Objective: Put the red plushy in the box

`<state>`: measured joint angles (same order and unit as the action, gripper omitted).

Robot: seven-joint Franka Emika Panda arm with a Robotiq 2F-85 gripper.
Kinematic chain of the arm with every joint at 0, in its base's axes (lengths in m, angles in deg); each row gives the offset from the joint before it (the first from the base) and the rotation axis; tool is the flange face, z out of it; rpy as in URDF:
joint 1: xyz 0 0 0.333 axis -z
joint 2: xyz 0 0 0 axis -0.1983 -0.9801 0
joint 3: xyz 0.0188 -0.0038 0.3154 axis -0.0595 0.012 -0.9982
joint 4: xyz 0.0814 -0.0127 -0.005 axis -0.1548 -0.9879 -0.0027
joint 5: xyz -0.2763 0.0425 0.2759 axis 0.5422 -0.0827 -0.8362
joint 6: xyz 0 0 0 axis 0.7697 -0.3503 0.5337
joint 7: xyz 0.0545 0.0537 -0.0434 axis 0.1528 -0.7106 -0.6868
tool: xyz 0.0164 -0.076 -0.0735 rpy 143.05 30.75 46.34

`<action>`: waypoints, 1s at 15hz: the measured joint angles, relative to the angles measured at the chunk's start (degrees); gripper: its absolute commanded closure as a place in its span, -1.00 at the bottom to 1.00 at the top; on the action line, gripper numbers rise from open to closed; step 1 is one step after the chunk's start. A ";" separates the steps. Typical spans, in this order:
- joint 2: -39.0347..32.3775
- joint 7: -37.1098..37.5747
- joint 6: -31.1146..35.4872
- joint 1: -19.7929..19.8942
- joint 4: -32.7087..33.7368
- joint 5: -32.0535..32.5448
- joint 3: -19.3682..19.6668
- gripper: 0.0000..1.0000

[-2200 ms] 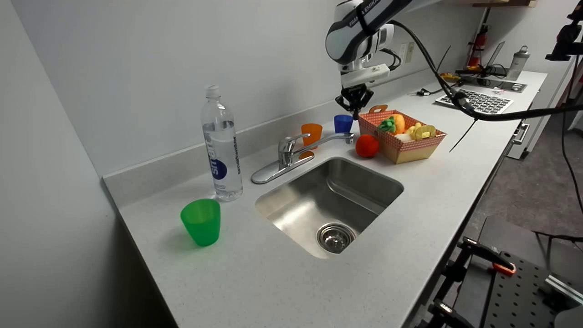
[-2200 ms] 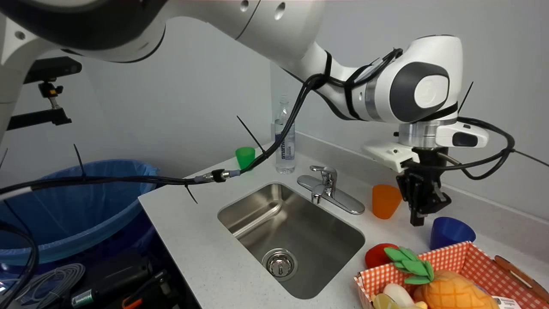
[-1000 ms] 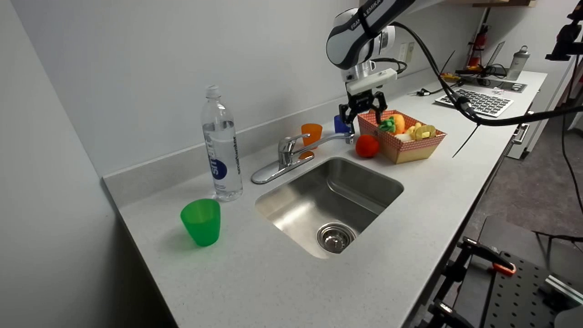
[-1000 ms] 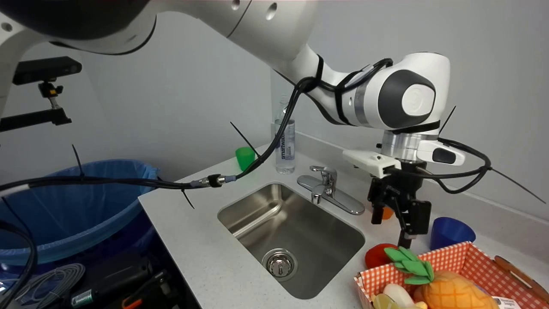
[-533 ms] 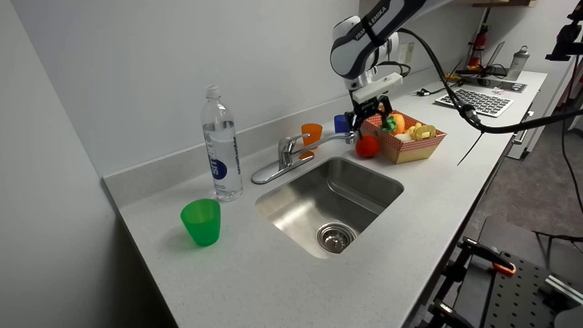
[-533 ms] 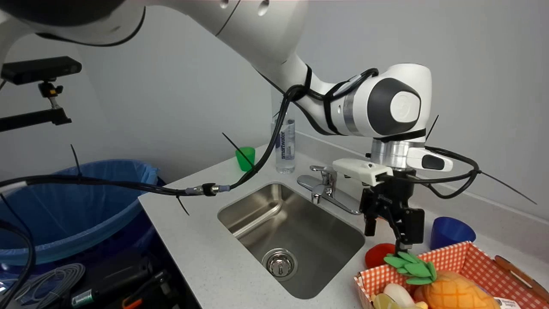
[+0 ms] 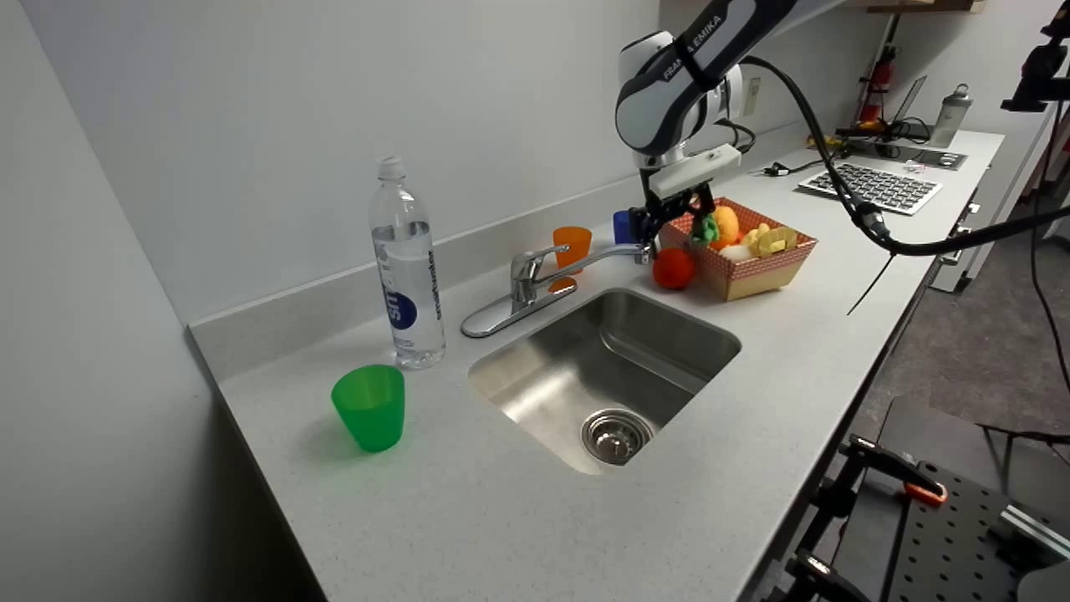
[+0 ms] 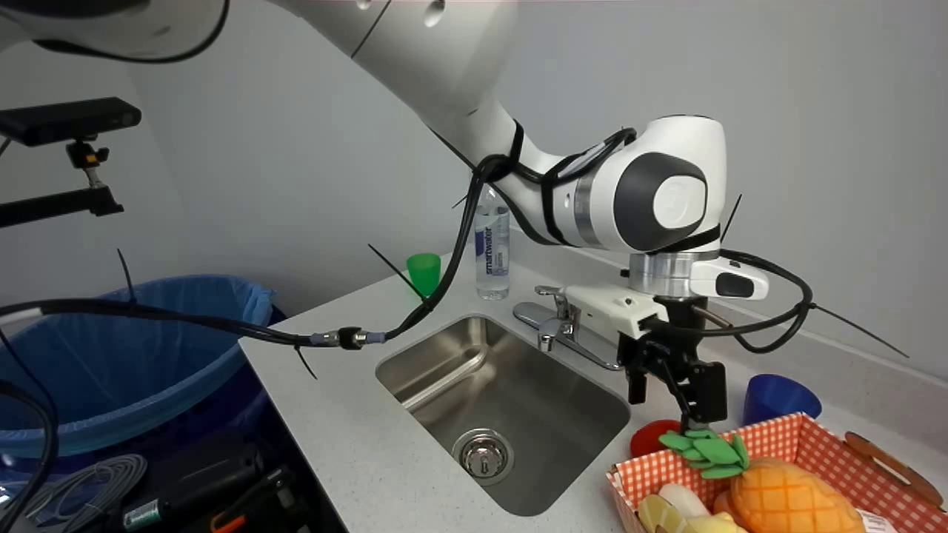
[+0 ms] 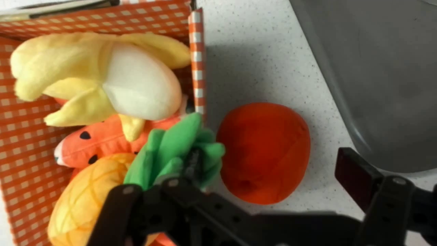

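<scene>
The red plushy [image 9: 264, 153], round and bright red, rests on the counter between the box and the sink. In the wrist view it lies between the spread fingers of my gripper [image 9: 269, 159], touching neither. The jaws stand wide open over it. One finger pushes into the green leaves of a pineapple toy at the box's edge; the other finger pad [image 9: 355, 176] hangs near the sink's rim. The box [image 7: 756, 283] has light-brown sides and a red-checked lining. In an exterior view the plushy [image 8: 652, 438] is partly hidden behind the leaves and box rim.
In the box lie the pineapple toy [image 8: 792, 496], a banana toy [image 9: 140, 82] and a watermelon toy [image 9: 99, 141]. Close by are the faucet [image 7: 527, 280], the steel sink [image 7: 602, 368], an orange cup [image 7: 572, 247] and a blue cup [image 8: 778, 400]. A bottle [image 7: 408, 267] and green cup [image 7: 370, 407] stand farther off.
My gripper has come down and turned, its open jaws now around the plushy's place. The box and pineapple toy have shifted slightly in the last half second. The plushy has barely moved.
</scene>
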<state>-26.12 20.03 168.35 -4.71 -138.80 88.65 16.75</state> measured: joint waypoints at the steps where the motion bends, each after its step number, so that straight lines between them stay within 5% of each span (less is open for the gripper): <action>1: 0.24 -0.22 0.04 0.00 -0.17 0.00 0.00 -1.00; 15: 0.21 -1.14 5.46 0.06 -2.27 -0.06 -0.01 -1.00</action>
<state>-25.91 18.89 173.82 -4.65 -141.08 88.59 16.74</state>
